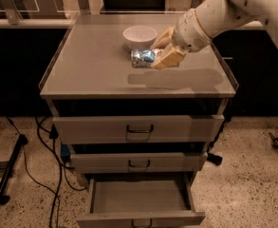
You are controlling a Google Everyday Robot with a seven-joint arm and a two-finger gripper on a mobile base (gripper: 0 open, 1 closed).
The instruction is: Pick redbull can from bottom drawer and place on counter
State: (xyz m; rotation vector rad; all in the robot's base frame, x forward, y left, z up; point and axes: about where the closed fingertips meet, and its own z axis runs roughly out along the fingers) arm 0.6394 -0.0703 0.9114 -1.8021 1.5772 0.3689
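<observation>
You can read no lettering anywhere, not even on the redbull can [141, 57] clamped in the claw [155, 57], above the bench [91, 68].

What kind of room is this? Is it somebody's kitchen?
Probably a robot lab or workshop, not a home kitchen: a grey metal drawer cabinet, loose cables on a speckled floor, and the gripper holding the redbull can over the counter, beside a white bowl.

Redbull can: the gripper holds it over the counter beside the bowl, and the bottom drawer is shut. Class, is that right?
No. The camera view shows the bottom drawer pulled open. The rest stands: the gripper holds the can over the counter beside the bowl.
</observation>
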